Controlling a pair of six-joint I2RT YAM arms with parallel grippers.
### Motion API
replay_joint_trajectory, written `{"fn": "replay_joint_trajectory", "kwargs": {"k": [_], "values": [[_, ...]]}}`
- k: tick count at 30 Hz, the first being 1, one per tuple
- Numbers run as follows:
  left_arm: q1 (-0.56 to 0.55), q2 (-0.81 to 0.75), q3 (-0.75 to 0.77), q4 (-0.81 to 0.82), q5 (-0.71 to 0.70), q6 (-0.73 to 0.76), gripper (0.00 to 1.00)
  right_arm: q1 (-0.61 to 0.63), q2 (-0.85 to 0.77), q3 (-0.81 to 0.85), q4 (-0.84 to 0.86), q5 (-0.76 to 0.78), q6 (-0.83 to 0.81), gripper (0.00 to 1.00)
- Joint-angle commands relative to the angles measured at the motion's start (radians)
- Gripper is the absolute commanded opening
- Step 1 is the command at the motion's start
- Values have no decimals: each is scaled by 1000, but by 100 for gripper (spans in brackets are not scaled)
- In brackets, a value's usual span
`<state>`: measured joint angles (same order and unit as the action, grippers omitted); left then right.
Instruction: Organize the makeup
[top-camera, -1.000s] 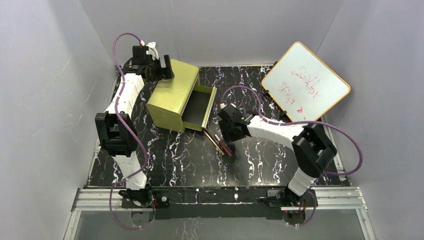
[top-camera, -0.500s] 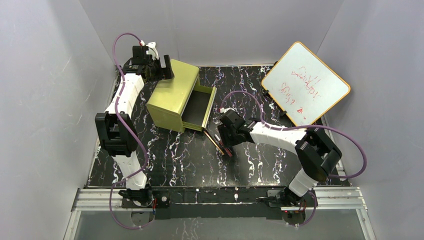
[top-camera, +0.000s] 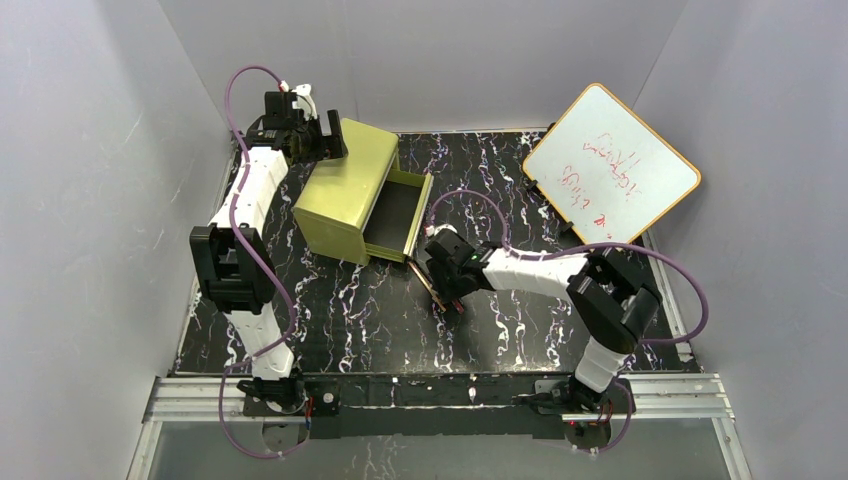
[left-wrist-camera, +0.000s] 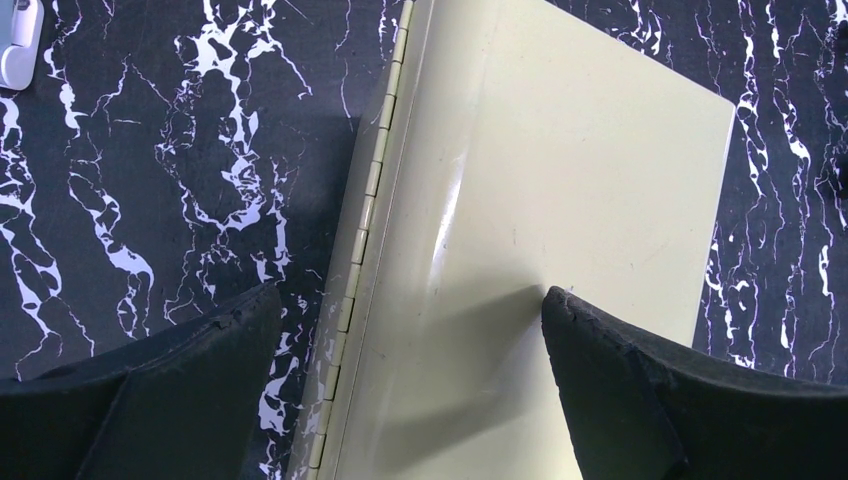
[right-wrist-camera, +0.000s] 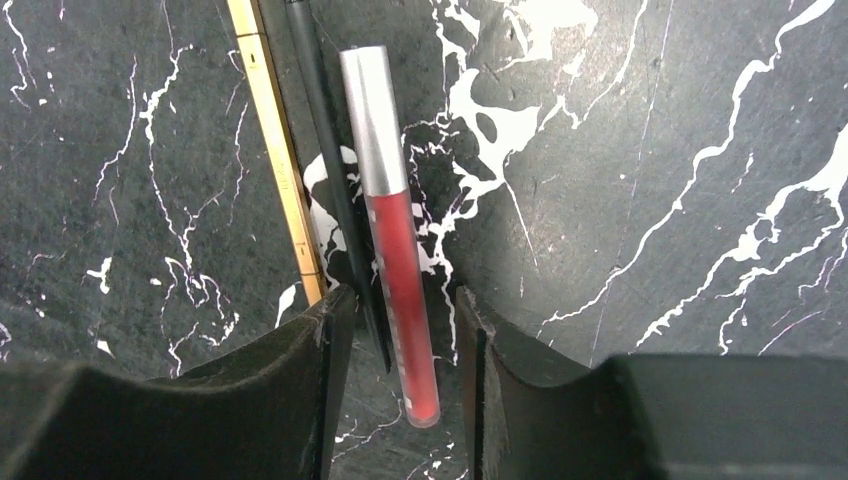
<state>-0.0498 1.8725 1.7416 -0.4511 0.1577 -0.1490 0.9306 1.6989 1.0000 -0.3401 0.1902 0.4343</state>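
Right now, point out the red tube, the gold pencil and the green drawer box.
red tube (right-wrist-camera: 397, 260), right wrist view, red barrel.
gold pencil (right-wrist-camera: 280, 160), right wrist view, mid-shaft.
green drawer box (top-camera: 345, 190), top external view, top panel.

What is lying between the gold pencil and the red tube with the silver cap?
A thin black pencil lies between them, parallel to both, in the right wrist view.

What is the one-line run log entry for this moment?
left claw: open, over green box | right claw: open, straddling red tube | gold pencil: lying near tube | drawer: open
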Motion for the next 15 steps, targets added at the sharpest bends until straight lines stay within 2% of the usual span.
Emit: {"fn": "replay_joint_trajectory", "kwargs": {"k": [1, 4, 5, 9, 15], "values": [[19, 25, -57, -177, -126, 69, 99, 38, 60, 57, -44, 89, -14, 45], [20, 23, -57, -176, -127, 69, 99, 67, 114, 99, -96, 175, -19, 5], [21, 21, -57, -176, -126, 69, 99, 73, 133, 109, -113, 198, -19, 1], [23, 20, -58, -177, -126, 71, 99, 84, 153, 136, -143, 271, -16, 1], [24, 22, -56, -176, -122, 68, 99, 83, 57, 273, -189, 337, -28, 1]]}}
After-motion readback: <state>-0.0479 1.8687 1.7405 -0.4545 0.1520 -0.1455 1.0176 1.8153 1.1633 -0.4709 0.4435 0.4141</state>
